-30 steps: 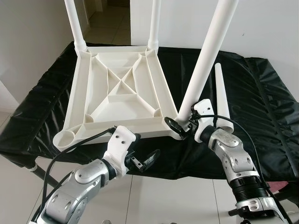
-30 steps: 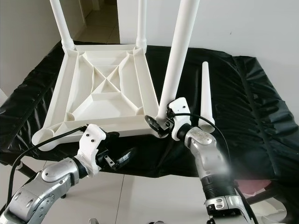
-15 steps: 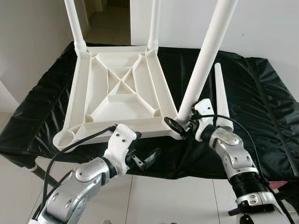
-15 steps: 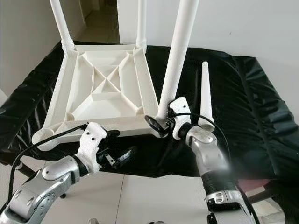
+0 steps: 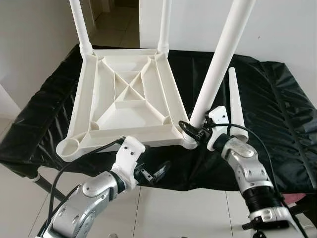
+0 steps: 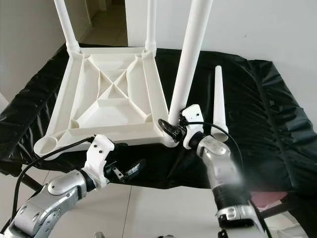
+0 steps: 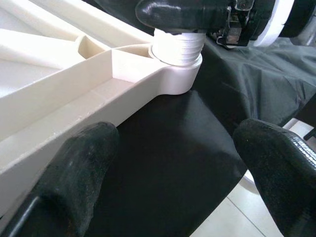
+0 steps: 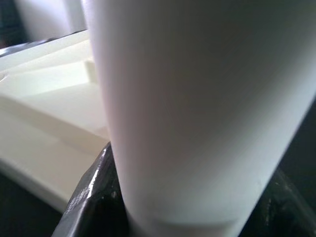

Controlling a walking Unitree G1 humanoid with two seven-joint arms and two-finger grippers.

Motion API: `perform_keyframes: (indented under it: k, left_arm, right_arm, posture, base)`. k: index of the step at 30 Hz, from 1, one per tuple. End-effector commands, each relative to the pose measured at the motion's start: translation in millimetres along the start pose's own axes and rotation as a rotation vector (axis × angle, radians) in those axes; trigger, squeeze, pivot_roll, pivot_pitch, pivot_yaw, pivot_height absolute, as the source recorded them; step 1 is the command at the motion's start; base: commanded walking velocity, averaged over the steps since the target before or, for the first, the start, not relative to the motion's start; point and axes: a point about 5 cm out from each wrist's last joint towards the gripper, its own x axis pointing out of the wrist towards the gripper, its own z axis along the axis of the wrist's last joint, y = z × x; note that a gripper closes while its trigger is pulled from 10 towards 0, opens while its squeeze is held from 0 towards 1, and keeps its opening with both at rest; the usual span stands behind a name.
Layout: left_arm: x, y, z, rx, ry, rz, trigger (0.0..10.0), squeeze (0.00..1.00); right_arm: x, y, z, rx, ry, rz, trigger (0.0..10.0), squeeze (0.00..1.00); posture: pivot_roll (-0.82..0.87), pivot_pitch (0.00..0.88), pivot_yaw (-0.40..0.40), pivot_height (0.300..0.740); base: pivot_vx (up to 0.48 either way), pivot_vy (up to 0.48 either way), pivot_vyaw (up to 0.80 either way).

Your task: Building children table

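Observation:
The white table top point(image 5: 124, 106) lies upside down on a black-covered surface, with two legs standing in its far corners. A third white leg point(image 5: 218, 69) leans in the near right corner socket point(image 7: 177, 47). My right gripper point(image 5: 190, 130) is shut on that leg's base, and the leg point(image 8: 197, 98) is held close between its fingers. The fourth leg point(image 5: 235, 106) lies loose on the cloth just to the right. The near left socket point(image 5: 69, 147) holds nothing. My left gripper point(image 5: 154, 173) hangs open just below the table's front edge, its fingers point(image 7: 74, 173) wide apart and holding nothing.
The black cover point(image 5: 282, 114) spreads out to the right of the table top and drapes over the front edge. White tiled floor point(image 5: 163, 208) lies below, a white wall point(image 5: 287, 29) stands behind, and a doorway opens at the back left.
The right gripper and its leg have stayed almost where they were. The left gripper has barely moved.

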Motion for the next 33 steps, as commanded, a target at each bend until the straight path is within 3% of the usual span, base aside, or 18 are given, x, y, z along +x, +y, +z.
perform_keyframes:
  k: [1, 4, 8, 10, 11, 15, 20, 24, 25, 33]
  left_arm:
    - [0.9, -1.2, -3.1, 0.0, 0.009, -0.018, 10.0, 0.0]
    - [1.0, -1.3, -3.2, -0.001, 0.008, -0.017, 10.0, 0.0]
    - [0.9, -3.0, -3.9, -0.004, 0.008, -0.023, 10.0, 0.0]
    - [1.2, -4.3, -4.1, -0.004, 0.008, -0.029, 10.0, 0.0]
    - [1.2, -4.3, -4.1, -0.004, 0.008, -0.029, 10.0, 0.0]
    - [2.0, -3.2, -4.2, -0.007, 0.004, -0.023, 10.0, 0.0]
    - [1.2, -5.7, -5.3, -0.011, 0.005, -0.025, 10.0, 0.0]
    - [0.5, -5.7, -5.4, -0.011, 0.007, -0.027, 10.0, 0.0]
    - [-0.3, -2.8, -4.6, -0.006, 0.007, -0.021, 10.0, 0.0]
    - [-0.1, -0.4, -3.6, -0.002, 0.003, -0.008, 10.0, 0.0]
  right_arm:
    - [-3.4, 1.9, -9.9, 0.038, 0.057, -0.092, 10.0, 0.0]
    - [-3.8, 2.3, -9.5, 0.062, 0.057, -0.142, 10.0, 0.0]
    - [-4.1, 3.5, -9.2, 0.106, 0.074, -0.27, 10.0, 0.0]
    - [-3.0, 6.1, -8.8, 0.142, 0.084, -0.409, 10.0, 0.0]
    - [-3.0, 6.1, -8.8, 0.142, 0.084, -0.409, 10.0, 0.0]
    - [-5.9, 19.1, -9.4, 0.188, 0.117, -0.747, 10.0, 0.0]
    - [2.7, 41.6, -8.0, 0.244, 0.115, -0.69, 10.0, 0.0]
    - [6.4, 46.4, -2.9, 0.268, 0.083, -0.633, 10.0, 0.0]
    - [5.4, 43.4, 0.4, 0.262, 0.075, -0.64, 10.0, 1.0]
    - [3.8, 31.7, 7.7, 0.222, 0.042, -0.581, 10.0, 1.0]
  posture:
    - [0.02, 0.112, -0.021, 0.74]
    - [0.02, 0.112, -0.021, 0.74]
    - [0.01, 0.11, -0.023, 0.74]
    - [0.02, 0.108, -0.027, 0.74]
    - [0.02, 0.108, -0.027, 0.74]
    - [0.02, 0.108, -0.032, 0.74]
    - [0.02, 0.102, -0.032, 0.74]
    - [0.03, 0.101, -0.032, 0.74]
    - [0.03, 0.102, -0.031, 0.74]
    - [0.02, 0.107, -0.032, 0.74]
  base:
    - [0.0, 0.0, 0.0]
    - [0.0, 0.0, 0.0]
    - [0.0, 0.0, 0.0]
    - [0.0, 0.0, 0.0]
    - [0.0, 0.0, 0.0]
    - [0.0, 0.0, 0.0]
    - [0.0, 0.0, 0.0]
    - [0.0, 0.0, 0.0]
    - [0.0, 0.0, 0.0]
    - [0.0, 0.0, 0.0]
